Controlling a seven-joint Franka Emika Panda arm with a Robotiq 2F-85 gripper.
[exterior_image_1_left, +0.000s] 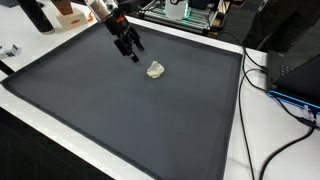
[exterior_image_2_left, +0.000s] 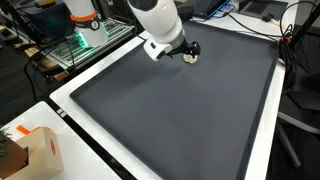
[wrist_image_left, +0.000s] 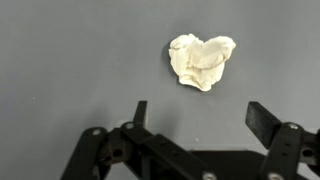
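1. in an exterior view the arm (exterior_image_1_left: 100, 12) enters at the upper left of the frame and slants down toward the upper middle. its wrist is tilted, so the jaws point down and to the right, hanging low over the mat.
2. in an exterior view the white arm (exterior_image_2_left: 160, 20) comes in from the top centre. the black jaws sit below it, right of the frame's middle, close above the mat's far part.
3. the jaws stand wide open and grip nothing. in the wrist view two dark fingers (wrist_image_left: 262, 118) rise from the bottom edge, well apart, with bare mat between them.
4. a crumpled white wad (wrist_image_left: 201, 60) lies flat on the mat in the upper middle of the wrist view. it is ahead of the fingers, within the span of their gap, and touches neither of them.
5. in an exterior view the wad (exterior_image_1_left: 155, 70) lies just right of and below the jaw tips, near them but apart.
6. in the view with the white arm the wad shows just under the black jaws.
7. the dark mat (exterior_image_1_left: 120, 110) covers most of the white bench (exterior_image_1_left: 235, 150).
8. a cardboard box (exterior_image_2_left: 40, 150) stands on the bench at the lower left of the frame, and cables (exterior_image_1_left: 262, 75) trail along the right edge, all well apart from the jaws.
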